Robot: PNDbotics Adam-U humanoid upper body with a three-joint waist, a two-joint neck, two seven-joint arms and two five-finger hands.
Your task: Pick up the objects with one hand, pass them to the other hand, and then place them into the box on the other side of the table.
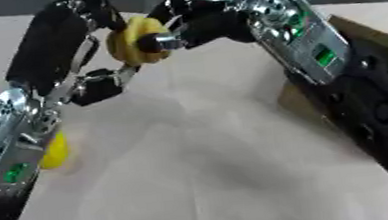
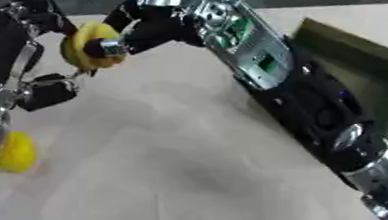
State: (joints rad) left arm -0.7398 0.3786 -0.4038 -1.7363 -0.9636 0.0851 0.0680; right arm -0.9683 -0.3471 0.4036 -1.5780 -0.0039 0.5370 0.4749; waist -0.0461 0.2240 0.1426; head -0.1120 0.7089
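Both my hands meet above the table (image 1: 195,182): left hand (image 1: 60,48) and right hand (image 1: 203,18) each pinch the yellow ring (image 1: 130,42). Box (image 2: 361,72) sits right.

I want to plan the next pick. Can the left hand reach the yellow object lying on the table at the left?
Probably not right now. The left hand is raised and busy with the yellow ring-shaped object, which the right hand also touches. The other yellow object lies beside the left forearm, with nothing covering it.
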